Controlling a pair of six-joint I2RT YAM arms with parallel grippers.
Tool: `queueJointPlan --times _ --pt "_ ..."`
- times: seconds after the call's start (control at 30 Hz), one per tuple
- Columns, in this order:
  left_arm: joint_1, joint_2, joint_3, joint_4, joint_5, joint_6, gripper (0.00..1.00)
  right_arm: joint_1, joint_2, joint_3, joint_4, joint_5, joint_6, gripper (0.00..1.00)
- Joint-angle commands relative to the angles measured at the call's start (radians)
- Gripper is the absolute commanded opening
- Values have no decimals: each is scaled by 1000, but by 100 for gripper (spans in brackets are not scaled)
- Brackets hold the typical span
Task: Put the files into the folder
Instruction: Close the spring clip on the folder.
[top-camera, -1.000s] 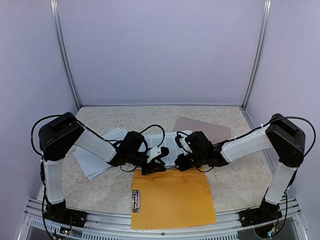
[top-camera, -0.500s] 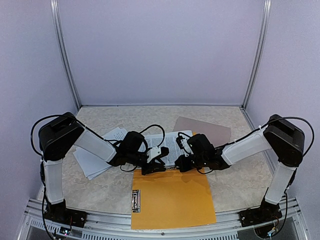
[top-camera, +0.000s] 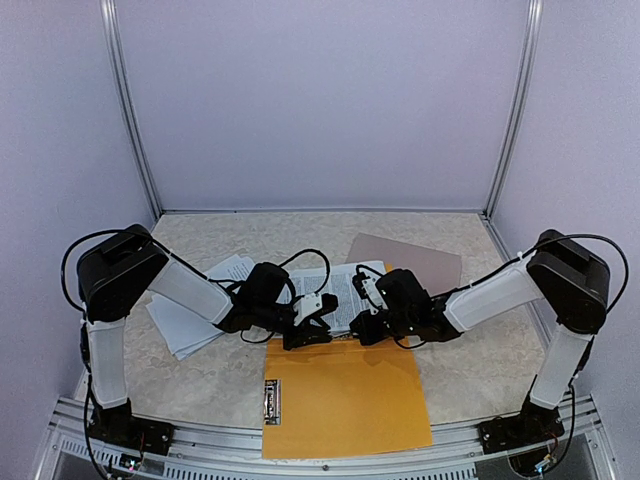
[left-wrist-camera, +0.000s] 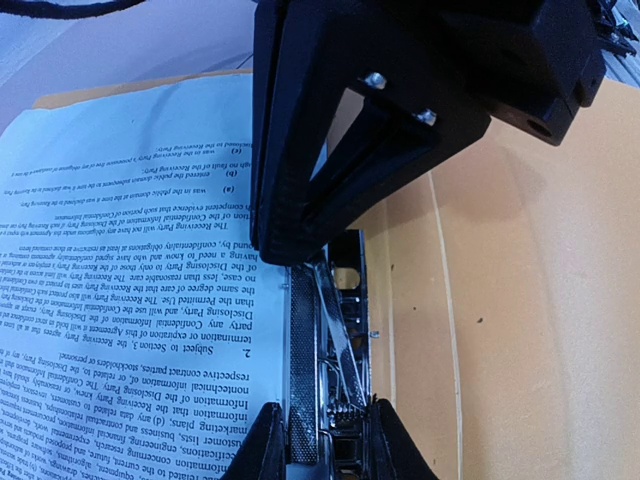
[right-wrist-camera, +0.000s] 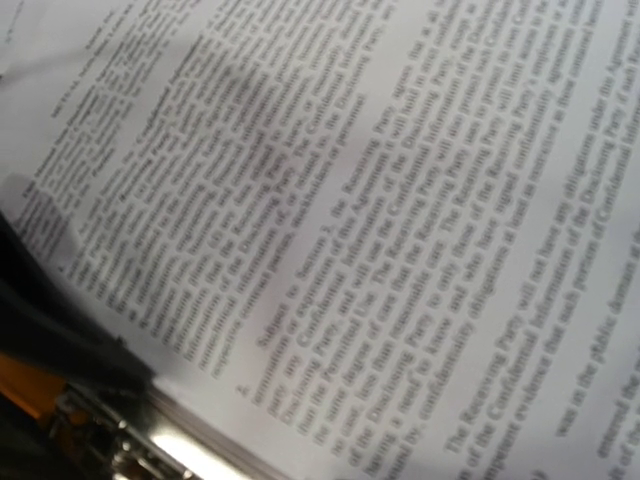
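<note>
The orange folder (top-camera: 345, 400) lies open at the near edge, with a metal clip (left-wrist-camera: 325, 370) along its spine. A set of files (top-camera: 340, 288), white sheets of printed text, lies over the folder's far edge. It also shows in the left wrist view (left-wrist-camera: 130, 300). My left gripper (top-camera: 310, 330) has a finger on each side of the metal clip and is shut on it. My right gripper (top-camera: 365, 328) meets it from the right, its fingers (left-wrist-camera: 290, 215) closed on the files' edge beside the clip. The files (right-wrist-camera: 380, 230) fill the right wrist view behind one of that gripper's fingers.
More white sheets (top-camera: 195, 315) lie on the table to the left, partly under my left arm. A taupe cover (top-camera: 415, 258) lies behind my right arm. A second clip (top-camera: 272, 400) sits on the folder's left edge. Purple walls close in three sides.
My right gripper has crept very slightly right. The left arm has not moved.
</note>
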Motion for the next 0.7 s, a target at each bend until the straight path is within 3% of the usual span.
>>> queueJointPlan --times 0.0,0.67 --pt "-16 13 -11 -70 -6 -11 19 5 113 -78 -293 4 -64 0" --pt "-43 5 -5 -82 -15 22 22 5 188 -117 -250 -33 -125 0"
